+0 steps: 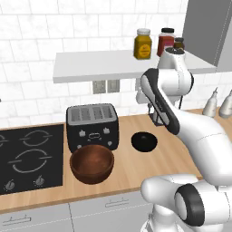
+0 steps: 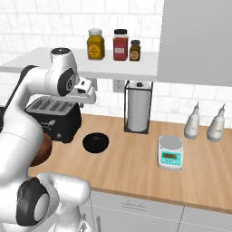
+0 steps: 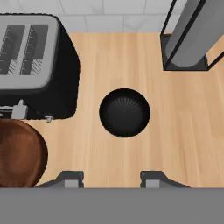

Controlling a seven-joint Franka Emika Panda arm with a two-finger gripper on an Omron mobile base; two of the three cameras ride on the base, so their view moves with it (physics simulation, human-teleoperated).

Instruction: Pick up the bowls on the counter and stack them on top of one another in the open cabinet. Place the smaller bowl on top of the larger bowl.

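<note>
The small black bowl (image 3: pixel 124 112) sits on the surface (image 3: pixel 183 131), well below the jaws, which look wide open and hold nothing. The big brown bowl (image 1: pixel 92 164) sits in front of the toaster (image 1: pixel 92 126), maybe touching it.

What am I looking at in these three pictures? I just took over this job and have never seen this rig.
A white robot arm in a simulated kitchen. Two pictures come from cameras behind the arm, one on each side; the third looks straight down from the hand, whose open fingertips hold nothing. On the counter lie the black bowl, directly under the hand, and the brown bowl in front of the toaster. A towel roll, a scale and two bottles stand further right. The shelf above holds three jars.
</note>
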